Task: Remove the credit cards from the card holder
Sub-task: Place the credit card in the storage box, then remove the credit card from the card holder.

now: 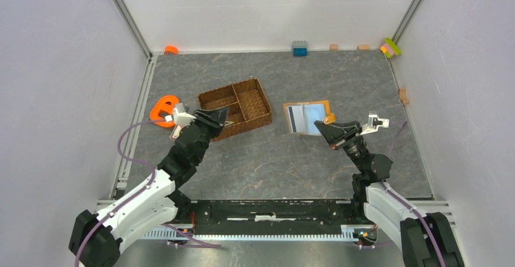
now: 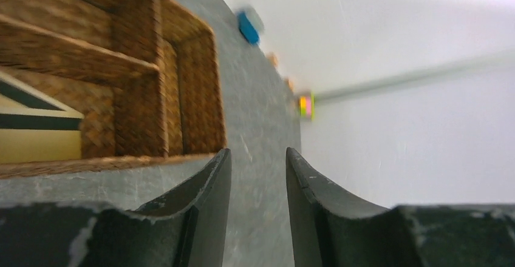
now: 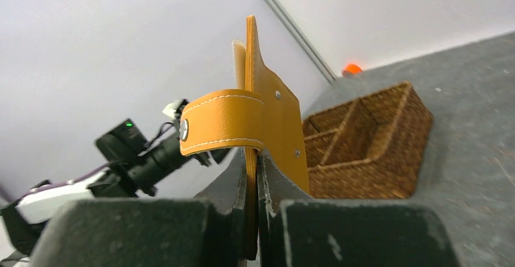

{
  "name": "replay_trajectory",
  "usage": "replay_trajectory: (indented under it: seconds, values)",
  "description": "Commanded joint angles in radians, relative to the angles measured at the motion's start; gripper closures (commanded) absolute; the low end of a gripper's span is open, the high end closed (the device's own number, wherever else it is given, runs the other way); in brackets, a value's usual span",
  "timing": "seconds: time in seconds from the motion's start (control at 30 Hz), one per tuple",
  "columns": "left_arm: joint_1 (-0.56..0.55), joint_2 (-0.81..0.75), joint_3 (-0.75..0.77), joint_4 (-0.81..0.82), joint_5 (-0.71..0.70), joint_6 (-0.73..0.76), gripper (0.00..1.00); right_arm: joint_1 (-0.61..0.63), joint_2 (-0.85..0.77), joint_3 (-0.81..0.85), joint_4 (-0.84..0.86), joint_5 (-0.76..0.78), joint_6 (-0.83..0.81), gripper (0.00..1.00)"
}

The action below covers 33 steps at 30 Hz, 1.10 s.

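Roughly right of the worktop (image 1: pixel 267 158) centre: the card holder (image 1: pixel 308 117) is spread open, pale blue-grey lining up, orange rim around it. A striped card (image 1: pixel 295 119), grey-white with one dark band, sits in its left half.

The right gripper (image 1: pixel 322 127) comes in from the near-right and pinches the holder's near-right corner. In the right wrist view its fingers are pressed together on the orange flap, which stands on edge between them, with the snap tab (image 3: pixel 221 121) curling off to the left. The holder is held clear of the worktop.

The left gripper (image 2: pixel 258 158) hangs over the near rim of the woven tray (image 1: pixel 243 106), left of centre. Its fingers are spread apart with nothing between them, only grey surface showing in the gap. The tips are high above the tray.

A beige card (image 2: pixel 33 139) with dark stripes lies inside the tray; which compartment is unclear.

An orange toy (image 1: pixel 164 110) sits near the left edge, just beside the tray. A blue brick (image 1: pixel 299 48) is at the far edge, and stacked bricks (image 1: pixel 391 47) are in the far-right corner.
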Motion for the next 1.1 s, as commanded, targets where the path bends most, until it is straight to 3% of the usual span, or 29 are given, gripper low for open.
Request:
replay_trajectory:
  seconds: [0.0, 0.07, 0.17, 0.3, 0.4, 0.53, 0.93, 1.07]
  values:
    - [0.003, 0.064, -0.004, 0.291, 0.472, 0.472, 0.53, 0.000, 0.046, -0.152, 0.338, -0.062, 0.108, 1.00]
    - [-0.003, 0.125, 0.056, 0.286, 0.657, 0.572, 0.50, 0.000, 0.075, -0.161, 0.442, -0.069, 0.140, 1.00]
    - [0.001, 0.186, 0.098, 0.283, 0.794, 0.620, 0.43, -0.001, 0.131, -0.159, 0.609, -0.086, 0.202, 1.00]
    - [-0.003, 0.221, 0.029, 0.547, 0.948, 0.562, 0.25, 0.001, 0.168, -0.144, 0.680, -0.119, 0.252, 1.00]
    - [-0.011, 0.220, 0.005, 0.642, 0.982, 0.528, 0.18, 0.001, 0.159, -0.155, 0.681, -0.106, 0.251, 1.00]
    - [-0.031, 0.239, 0.012, 0.626, 0.973, 0.550, 0.14, 0.003, 0.147, -0.147, 0.680, -0.116, 0.252, 1.00]
    - [-0.098, 0.432, 0.086, 0.637, 0.996, 0.549, 0.14, 0.036, 0.115, -0.128, 0.680, -0.130, 0.245, 1.00]
    - [-0.106, 0.487, 0.094, 0.721, 1.040, 0.512, 0.14, 0.066, 0.120, -0.118, 0.680, -0.132, 0.233, 1.00]
